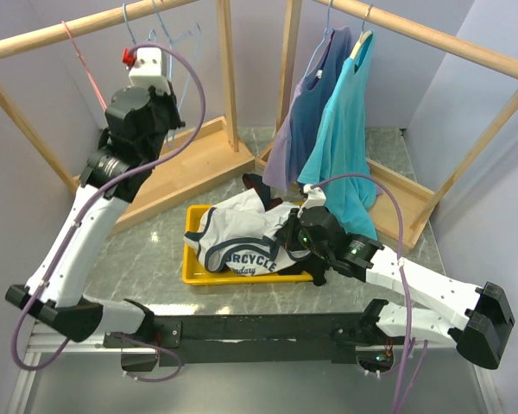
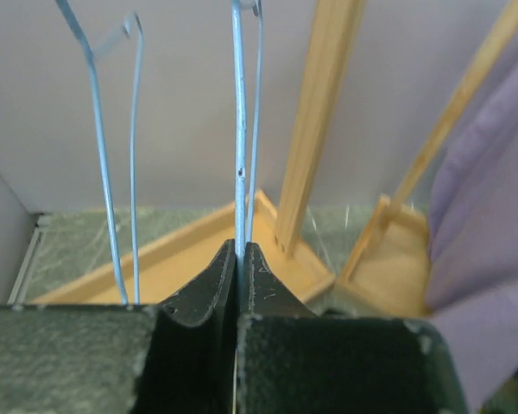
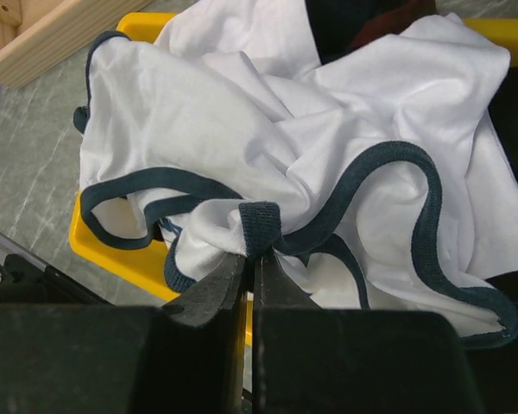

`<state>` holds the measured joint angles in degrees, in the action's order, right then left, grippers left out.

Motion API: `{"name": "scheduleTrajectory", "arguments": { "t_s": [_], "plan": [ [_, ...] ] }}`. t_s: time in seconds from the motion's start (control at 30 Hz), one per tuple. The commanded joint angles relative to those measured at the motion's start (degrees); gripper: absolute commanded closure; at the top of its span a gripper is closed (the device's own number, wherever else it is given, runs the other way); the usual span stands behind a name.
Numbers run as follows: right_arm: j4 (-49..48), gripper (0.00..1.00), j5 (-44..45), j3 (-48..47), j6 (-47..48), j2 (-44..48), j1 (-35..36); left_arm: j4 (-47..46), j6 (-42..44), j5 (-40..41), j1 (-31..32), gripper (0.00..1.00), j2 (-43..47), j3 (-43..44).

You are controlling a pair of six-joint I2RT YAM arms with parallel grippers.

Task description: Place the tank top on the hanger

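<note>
Laundry is lying heaped in the yellow tray (image 1: 192, 259), which is sitting on the grey marbled table (image 1: 155, 250) between the two arms. The tank top (image 1: 237, 237) is taking up most of that tray, crumpled, with its navy chest print facing up near the front rim and part of its white cloth spilling over the left side. A dark garment (image 1: 255, 185) with a hint of red trim is showing at the far edge of the tray, partly under the white fabric.

The right gripper (image 3: 252, 259) is reaching into the tray and is clenching a fold of the tank top's navy trim between its closed fingers; in the right wrist view the trimmed strap is looping away from the pinch across the white cloth.

The left gripper (image 2: 241, 246) is raised to the left wooden rack (image 1: 69, 30) and is grasping the hanger (image 2: 238, 129), its black fingers pressed together on the thin light-blue wire. A second light-blue hanger (image 2: 104, 172) is hanging just beside it, to the left in the wrist view, and a pink-red hanger (image 1: 85, 69) is hanging farther left on the same rail.

On the right wooden rack (image 1: 432, 39), a purple shirt (image 1: 306, 112) and a turquoise T-shirt (image 1: 341, 147) are hanging side by side, touching.
</note>
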<state>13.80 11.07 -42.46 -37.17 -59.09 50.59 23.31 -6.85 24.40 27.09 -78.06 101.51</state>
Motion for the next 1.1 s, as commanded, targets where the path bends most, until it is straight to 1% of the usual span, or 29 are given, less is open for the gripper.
{"name": "scheduleTrajectory", "arguments": {
  "t_s": [0.0, 0.1, 0.17, 0.23, 0.37, 0.4, 0.5, 0.53, 0.63, 0.67, 0.73, 0.83, 0.87, 0.93, 0.97, 1.07],
  "plan": [
    [0.52, 0.97, 1.93, -2.28, 1.13, 0.64, -0.14, 1.56, -0.62, -7.69, 0.24, 0.99, 6.16, -5.88],
    [1.66, 0.97, 3.43, -1.75, 1.40, 1.52, -0.14, 3.84, -0.01, -12.17, 1.03, 0.99, 12.64, -10.80],
    [2.54, 0.97, 4.48, -1.05, 1.48, 2.31, -0.14, 4.90, 1.22, -15.33, 1.56, 0.99, 15.29, -14.75],
    [3.68, 0.96, 5.27, -0.44, 1.57, 3.01, -0.14, 6.83, 2.19, -16.92, 2.17, 0.99, 18.90, -18.09],
    [5.00, 0.93, 6.42, 1.06, 1.22, 5.64, -0.14, 9.99, 5.09, -23.42, 2.88, 0.99, 24.09, -23.19],
    [5.18, 0.92, 6.77, 1.58, 1.05, 6.00, -0.14, 11.04, 5.53, -27.09, 3.31, 0.99, 25.84, -25.12],
    [6.41, 0.87, 7.73, 2.46, 0.69, 7.32, -0.05, 13.33, 8.78, -33.08, 4.11, 0.99, 28.57, -28.72],
    [6.93, 0.82, 7.74, 2.99, 0.52, 7.76, -0.05, 14.38, 9.48, -33.63, 4.37, 0.99, 29.19, -29.79],
    [8.34, 0.73, 8.61, 3.78, 0.17, 9.34, 0.21, 14.48, 11.77, -35.38, 6.48, 0.99, 32.53, -33.83],
    [8.78, 0.68, 9.05, 3.79, 0.17, 9.95, 0.47, 14.92, 12.30, -36.09, 6.83, 0.99, 33.23, -34.53],
    [10.79, 0.64, 11.06, 2.91, -0.10, 10.31, 2.22, 15.10, 13.96, -37.84, 7.53, 0.99, 35.16, -36.12],
    [13.61, 0.63, 14.84, 1.41, -1.41, 10.84, 5.56, 15.19, 15.64, -37.33, 8.77, 0.99, 37.36, -37.44],
    [14.32, 0.63, 17.29, 1.06, -1.85, 10.66, 7.92, 15.19, 16.42, -35.76, 9.03, 0.99, 37.72, -37.53],
    [15.98, 0.63, 19.33, 0.36, -3.51, 10.40, 10.57, 15.19, 17.04, -35.13, 9.82, 0.99, 37.98, -37.09],
    [16.60, 0.63, 21.95, 0.10, -4.22, 9.96, 13.72, 15.19, 16.96, -34.78, 10.00, 0.99, 37.98, -36.83],
    [18.97, 0.63, 26.18, -0.60, -7.38, 8.30, 18.65, 15.27, 17.31, -33.81, 10.52, 0.99, 37.90, -35.86]
  ]
}}
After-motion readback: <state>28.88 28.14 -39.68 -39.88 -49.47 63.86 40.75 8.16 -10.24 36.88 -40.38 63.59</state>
